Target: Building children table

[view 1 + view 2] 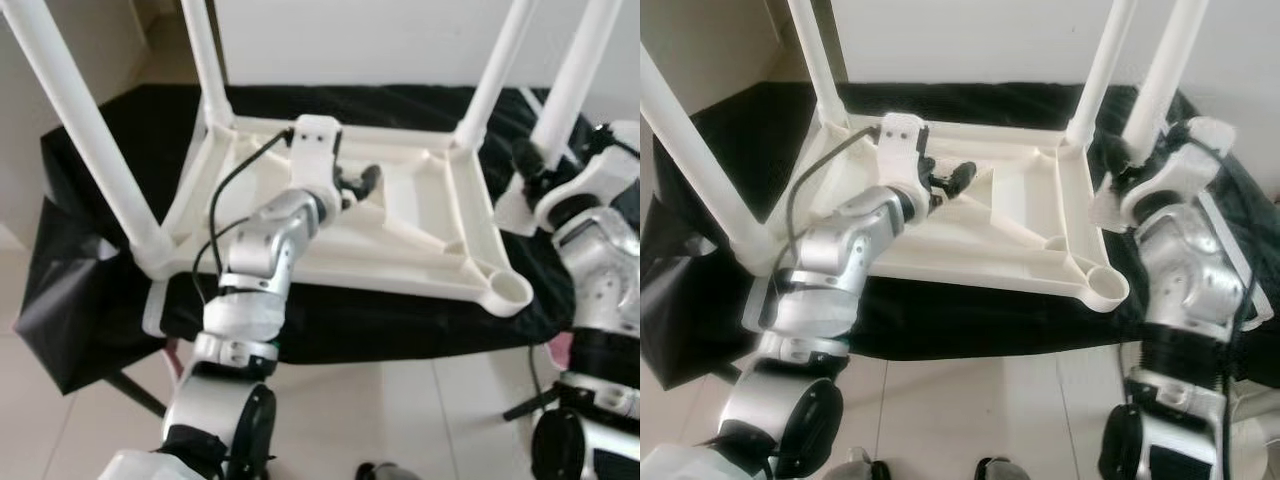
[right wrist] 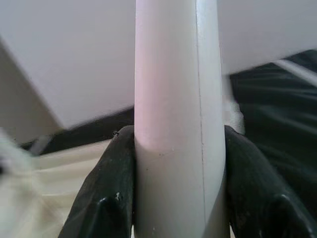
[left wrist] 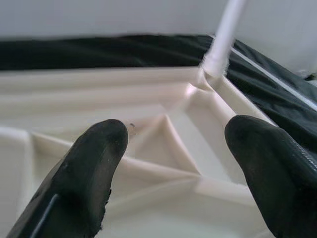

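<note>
White plastic fills the scene: the children's table [image 1: 400, 215] lies upside down on a black cloth [image 1: 380, 320], ribbed underside facing up, so the leg sockets are open to me. Three legs already stand in their corners: one near left [image 1: 85, 125], one far left [image 1: 205, 60] and one far right [image 1: 495, 75]. The near right corner socket [image 1: 510, 290] is a bare round cup, and I judge that is where the last piece goes.

My right hand [image 2: 178, 183] is pinching the fourth leg [image 1: 1160, 75], a finger pressed to each side of the tube, holding it upright just right of the frame, not yet seated. Keeping it vertical should let it drop straight into the cup.

My left hand [image 3: 173, 168] hovers over the middle of the underside with its fingers [image 3: 89, 173] spread and nothing between them. I think it waits there to press on the ribs and steady the frame while the leg is pushed home, since the light plastic could slide on the cloth.
</note>
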